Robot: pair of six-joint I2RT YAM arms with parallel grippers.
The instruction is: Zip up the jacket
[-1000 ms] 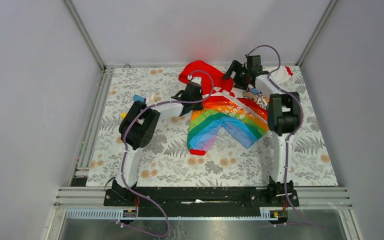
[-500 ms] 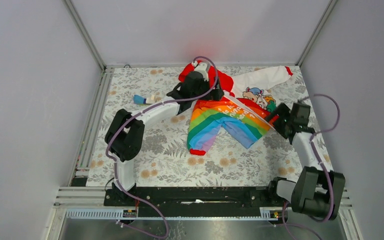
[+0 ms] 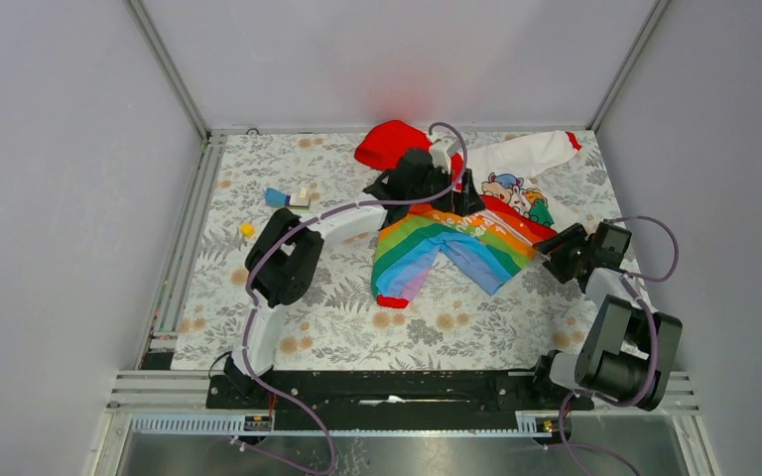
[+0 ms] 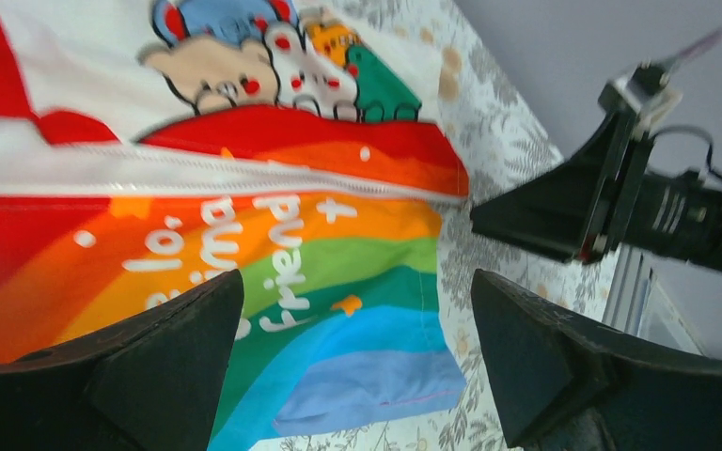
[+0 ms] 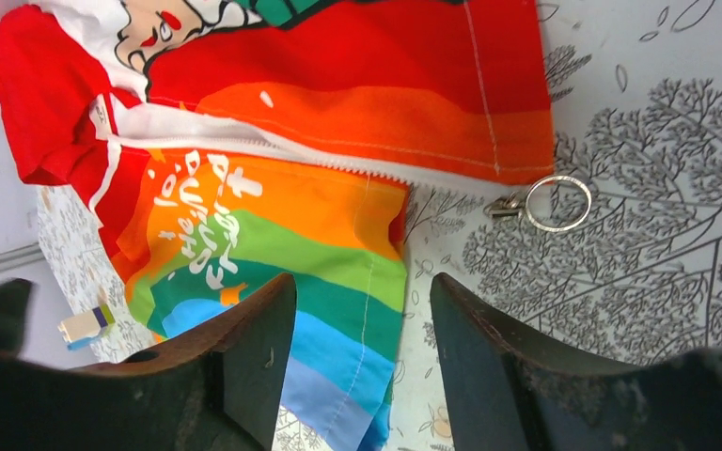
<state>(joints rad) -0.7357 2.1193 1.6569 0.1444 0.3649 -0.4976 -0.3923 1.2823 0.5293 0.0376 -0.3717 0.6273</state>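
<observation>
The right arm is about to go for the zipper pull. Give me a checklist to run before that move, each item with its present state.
1. The left fingers stand open and hold nothing: ok.
2. The right fingers stand apart with nothing between them: ok.
3. The ring pull is in view, lying on the table at the hem of the jacket: ok.
4. The ring pull sits between the right fingers: not ok, it lies off to one side.
5. The zipper line is flat and uncovered: ok.
6. The slider is engaged on both halves: cannot tell.
</observation>
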